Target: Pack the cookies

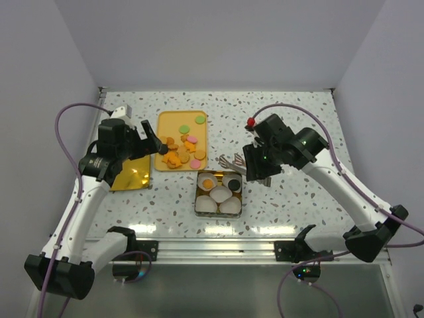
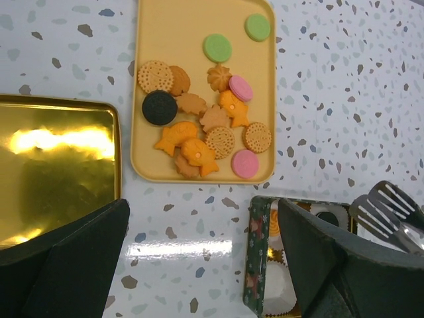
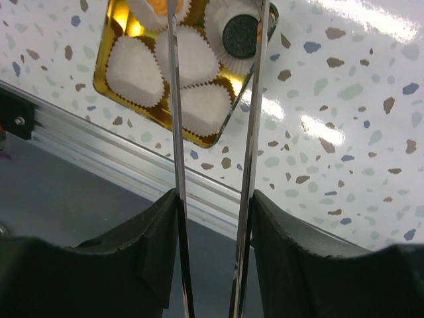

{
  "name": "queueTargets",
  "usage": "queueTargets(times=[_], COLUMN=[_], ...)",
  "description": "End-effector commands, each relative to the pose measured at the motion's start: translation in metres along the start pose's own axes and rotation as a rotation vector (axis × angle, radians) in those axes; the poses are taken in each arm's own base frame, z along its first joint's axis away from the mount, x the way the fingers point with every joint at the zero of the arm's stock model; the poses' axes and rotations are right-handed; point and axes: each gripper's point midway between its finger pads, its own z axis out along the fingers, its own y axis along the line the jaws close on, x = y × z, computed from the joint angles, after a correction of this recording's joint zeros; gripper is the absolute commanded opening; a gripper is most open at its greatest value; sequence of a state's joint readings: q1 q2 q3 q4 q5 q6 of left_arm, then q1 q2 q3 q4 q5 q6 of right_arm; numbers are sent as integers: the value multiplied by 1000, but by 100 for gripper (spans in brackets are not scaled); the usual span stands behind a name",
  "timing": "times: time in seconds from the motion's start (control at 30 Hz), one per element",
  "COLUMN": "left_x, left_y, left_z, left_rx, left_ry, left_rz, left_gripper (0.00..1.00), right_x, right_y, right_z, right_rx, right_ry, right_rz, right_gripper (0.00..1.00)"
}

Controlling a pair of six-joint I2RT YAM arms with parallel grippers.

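Observation:
The cookies (image 1: pixel 180 151) lie loose on a yellow tray (image 1: pixel 173 122); in the left wrist view the cookies (image 2: pixel 199 126) are orange-brown, with one black, some pink and some green. My left gripper (image 2: pixel 205 265) is open and empty, above the tray's left edge; it also shows in the top view (image 1: pixel 154 142). My right gripper (image 3: pixel 215 225) holds metal tongs (image 3: pixel 175 132), whose tips (image 1: pixel 230 161) hang open above the tin's far right corner. The tin (image 1: pixel 219 211) holds white paper cups; one has an orange cookie (image 1: pixel 207 181), another a black cookie (image 3: pixel 240 36).
A gold lid (image 1: pixel 132 173) lies left of the tray, under my left wrist. The aluminium rail (image 1: pixel 218 248) runs along the table's near edge. White walls close in the back and both sides.

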State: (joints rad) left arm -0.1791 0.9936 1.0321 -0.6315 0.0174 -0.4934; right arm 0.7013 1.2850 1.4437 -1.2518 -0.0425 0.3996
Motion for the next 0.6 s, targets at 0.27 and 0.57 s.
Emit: queueTargets(times=[0.27,0.57], left_x=[-13,-13], left_y=[4,7], left_z=[-14,-23], left_rx=[-30,-45], left_ry=[-49,-52], left_rz=[26,26], left_gripper=[100,100], right_x=[-90,-157], right_y=[38,67], right_z=[12,67], right_rx=[-55,-69], right_ry=[-104,-98], right_rz=[-88,-92], right_gripper=[49,49])
